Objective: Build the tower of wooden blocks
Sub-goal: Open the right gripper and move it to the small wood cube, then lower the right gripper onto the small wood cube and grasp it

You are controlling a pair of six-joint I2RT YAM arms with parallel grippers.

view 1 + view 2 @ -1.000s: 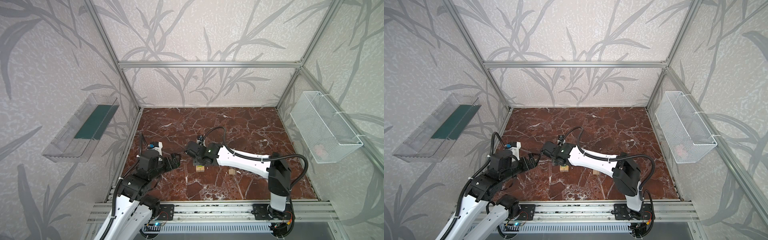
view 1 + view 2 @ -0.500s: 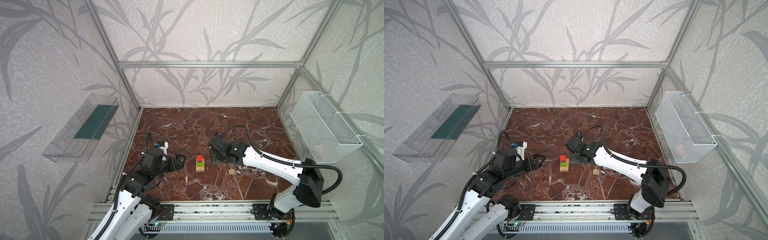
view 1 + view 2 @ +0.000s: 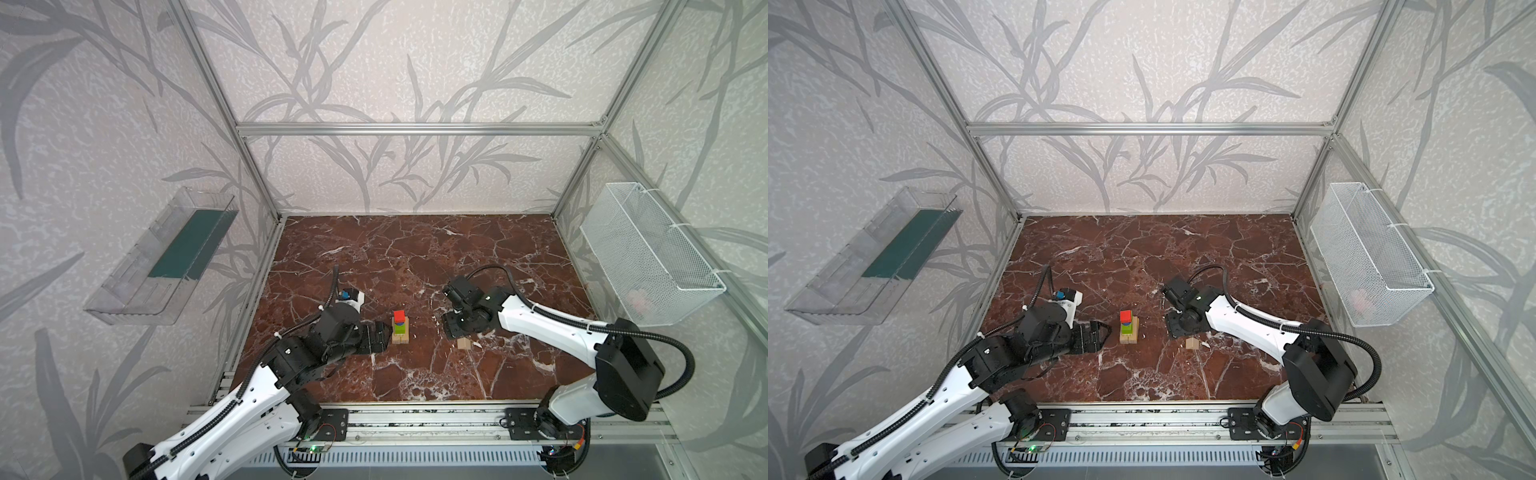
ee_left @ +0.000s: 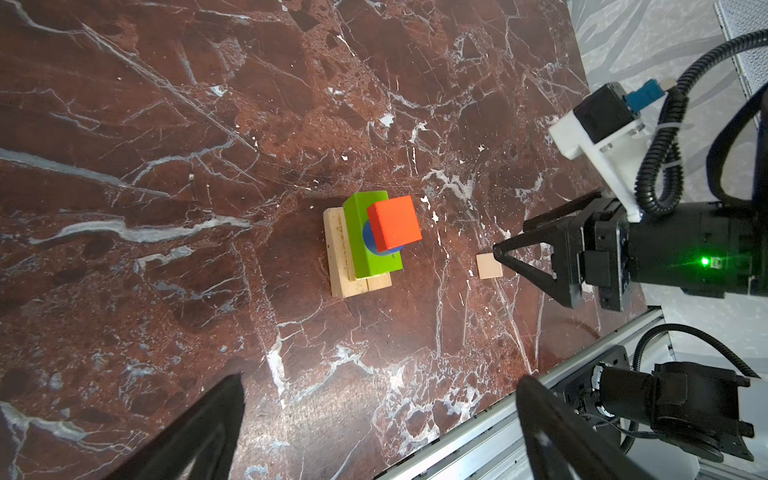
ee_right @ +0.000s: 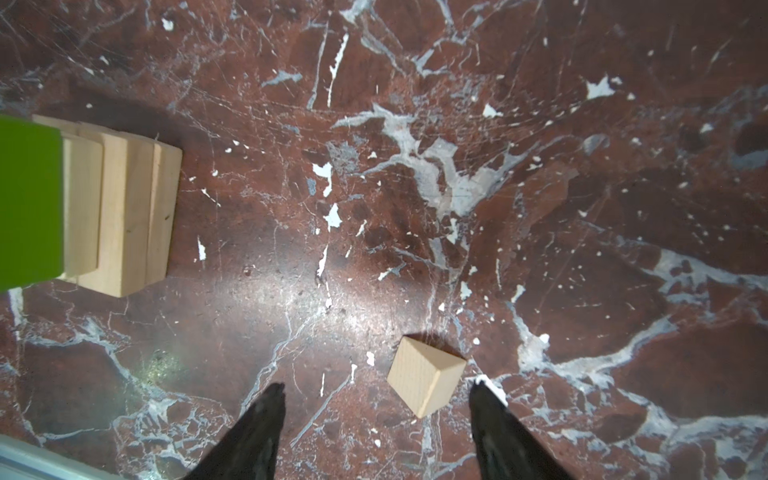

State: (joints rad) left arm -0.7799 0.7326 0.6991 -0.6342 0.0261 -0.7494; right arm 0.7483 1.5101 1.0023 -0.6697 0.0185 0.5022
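Top views: tower (image 3: 400,328) is standing near centre, with the left gripper (image 3: 379,336) waiting just left, likely as a guard. Right gripper (image 3: 459,330) is hanging by the loose pointed piece (image 3: 463,343), presumably the next pick, its fingers hidden. Left wrist: left jaws are gaping, empty; red cube (image 4: 394,224) is covering most of the blue piece (image 4: 368,240). Right wrist: right jaws are standing apart, empty; tower is being cropped.

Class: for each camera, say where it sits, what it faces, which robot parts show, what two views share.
Both top views: high up, looking down on table, tower, left arm, right arm.
Left wrist: on left arm, facing tower; left tool, right tool show.
Right wrist: on right arm, facing pointed piece; right tool shows.
Shared: both wrist views show tower.
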